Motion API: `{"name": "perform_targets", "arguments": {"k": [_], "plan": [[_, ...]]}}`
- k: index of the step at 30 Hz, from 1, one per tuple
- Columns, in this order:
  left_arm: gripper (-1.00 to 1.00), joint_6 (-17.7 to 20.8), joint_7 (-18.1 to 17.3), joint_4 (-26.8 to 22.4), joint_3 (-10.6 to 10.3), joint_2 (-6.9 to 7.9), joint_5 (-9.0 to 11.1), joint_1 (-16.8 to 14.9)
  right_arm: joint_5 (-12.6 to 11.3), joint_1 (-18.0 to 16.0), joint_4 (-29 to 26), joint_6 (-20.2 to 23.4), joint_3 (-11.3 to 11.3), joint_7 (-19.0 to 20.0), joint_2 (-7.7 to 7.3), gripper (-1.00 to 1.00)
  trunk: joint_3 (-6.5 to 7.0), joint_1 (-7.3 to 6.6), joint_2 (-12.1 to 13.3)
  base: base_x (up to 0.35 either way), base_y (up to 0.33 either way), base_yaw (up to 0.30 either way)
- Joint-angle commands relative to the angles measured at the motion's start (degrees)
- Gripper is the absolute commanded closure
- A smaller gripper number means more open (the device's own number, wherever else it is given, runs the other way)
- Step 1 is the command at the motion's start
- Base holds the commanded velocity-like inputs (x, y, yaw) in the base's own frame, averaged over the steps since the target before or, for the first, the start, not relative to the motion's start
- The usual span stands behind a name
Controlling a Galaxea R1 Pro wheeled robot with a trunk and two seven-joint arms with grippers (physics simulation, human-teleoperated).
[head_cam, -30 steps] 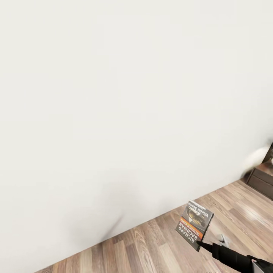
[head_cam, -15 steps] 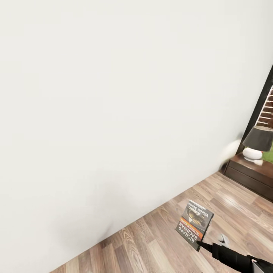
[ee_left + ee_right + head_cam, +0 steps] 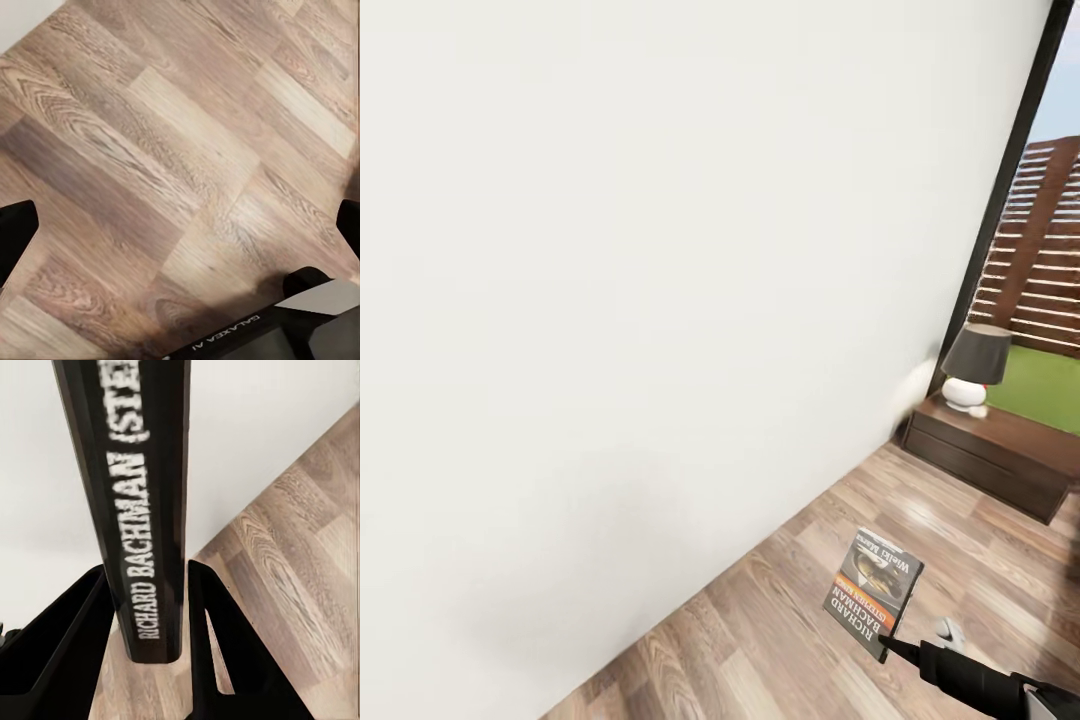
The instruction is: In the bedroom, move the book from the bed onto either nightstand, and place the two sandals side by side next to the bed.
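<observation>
Dark-grey book (image 3: 874, 592) stands clamped upright in right gripper (image 3: 154, 619), above wood floor (image 3: 780, 640).

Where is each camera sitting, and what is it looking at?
Head view: from the robot's head, looking down at a white wall, wood floor and a nightstand with a lamp; the right arm holds the book.
Left wrist view: by the left gripper, looking down at floor; its dark fingertips stand wide apart, over part of the robot's body.
Right wrist view: by the right gripper, looking along the jaws shut on the book's spine.
Shared: head and right wrist views both show the book, wall and floor.
</observation>
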Motion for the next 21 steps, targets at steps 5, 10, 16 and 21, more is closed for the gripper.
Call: {"name": "perform_targets", "arguments": {"k": [5,10,16,21], "plan": [[-1.00,-0.2,-0.1,0.0,-0.5,0.03,0.5,0.0,-0.7,-0.1,0.0,0.6,0.2,0.1,-0.02,1.00,-0.07,0.04,0.0,0.331,0.000,-0.283],[-1.00,-0.2,-0.1,0.0,-0.5,0.02,0.5,0.0,-0.7,-0.1,0.0,0.6,0.2,0.1,-0.02,1.00,-0.07,0.04,0.0,0.332,0.000,-0.282],[-1.00,-0.2,-0.1,0.0,-0.5,0.01,0.5,0.0,-0.7,-0.1,0.0,0.6,0.2,0.1,-0.02,1.00,-0.07,0.04,0.0,0.332,0.000,-0.283],[-1.00,-0.2,-0.1,0.0,-0.5,0.01,0.5,0.0,-0.7,-0.1,0.0,0.6,0.2,0.1,-0.02,1.00,-0.07,0.04,0.0,0.332,0.000,-0.282]]}}
